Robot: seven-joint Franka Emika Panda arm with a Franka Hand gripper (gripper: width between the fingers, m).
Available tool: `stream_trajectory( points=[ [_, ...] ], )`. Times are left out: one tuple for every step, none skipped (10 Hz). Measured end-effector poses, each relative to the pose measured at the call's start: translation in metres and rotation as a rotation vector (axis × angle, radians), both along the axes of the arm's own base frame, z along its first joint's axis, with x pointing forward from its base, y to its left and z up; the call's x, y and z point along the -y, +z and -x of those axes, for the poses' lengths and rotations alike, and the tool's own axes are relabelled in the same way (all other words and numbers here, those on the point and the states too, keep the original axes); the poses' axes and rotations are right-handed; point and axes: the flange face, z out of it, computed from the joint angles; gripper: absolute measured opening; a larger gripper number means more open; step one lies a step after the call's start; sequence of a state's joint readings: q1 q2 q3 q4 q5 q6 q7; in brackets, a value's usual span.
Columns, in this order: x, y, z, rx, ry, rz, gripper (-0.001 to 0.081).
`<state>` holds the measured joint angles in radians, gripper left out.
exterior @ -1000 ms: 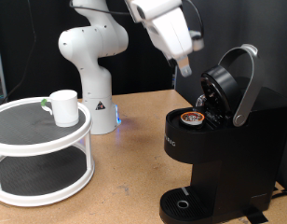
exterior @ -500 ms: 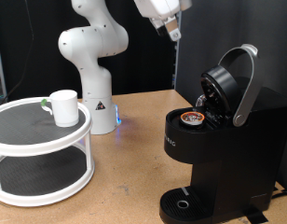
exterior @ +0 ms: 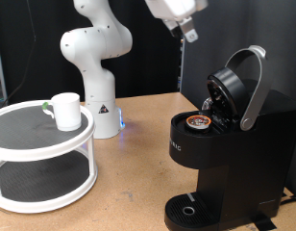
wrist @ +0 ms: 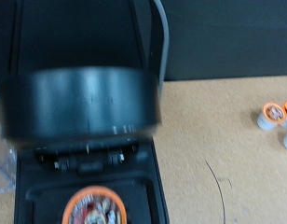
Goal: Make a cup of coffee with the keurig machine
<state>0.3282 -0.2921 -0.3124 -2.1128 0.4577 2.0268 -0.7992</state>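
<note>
My claw (exterior: 189, 35), its spread impossible to tell, hangs empty-looking high above the keurig machine (exterior: 220, 144), whose lid stands raised with a pod (exterior: 197, 120) seated inside, while the cup (exterior: 64, 110) waits on the tiered stand (exterior: 42, 154), not under the spout.

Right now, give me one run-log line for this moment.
claw: raised above keurig machine, holding nothing seen | lid: open | pod: in chamber | cup: on round white stand's top tier

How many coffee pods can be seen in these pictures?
4 at least: one pod sits in the open keurig machine; three spare pods lie on the table beside it. Two are partly cut off.
</note>
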Motion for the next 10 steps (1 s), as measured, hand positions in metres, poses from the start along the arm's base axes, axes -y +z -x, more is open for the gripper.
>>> stream_trajectory(
  points=[
    [-0.015,-0.001,-0.001,0.0,0.03,0.003,0.0802],
    [-0.034,-0.003,0.0,-0.014,0.082,0.014,0.0802],
    [-0.051,-0.004,-0.001,-0.029,0.124,0.027,0.0802],
    [-0.068,-0.005,-0.003,-0.036,0.152,0.039,0.0802],
    [-0.084,-0.007,-0.004,-0.043,0.165,0.049,0.0802],
    [-0.098,-0.008,-0.005,-0.043,0.164,0.06,0.0802],
    [-0.11,-0.008,-0.006,-0.036,0.155,0.065,0.0802],
    [-0.12,-0.008,-0.006,-0.03,0.147,0.066,0.0802],
    [-0.129,-0.006,-0.005,-0.023,0.144,0.066,0.0802],
    [-0.136,-0.004,-0.003,-0.017,0.144,0.065,0.0802]
  ],
)
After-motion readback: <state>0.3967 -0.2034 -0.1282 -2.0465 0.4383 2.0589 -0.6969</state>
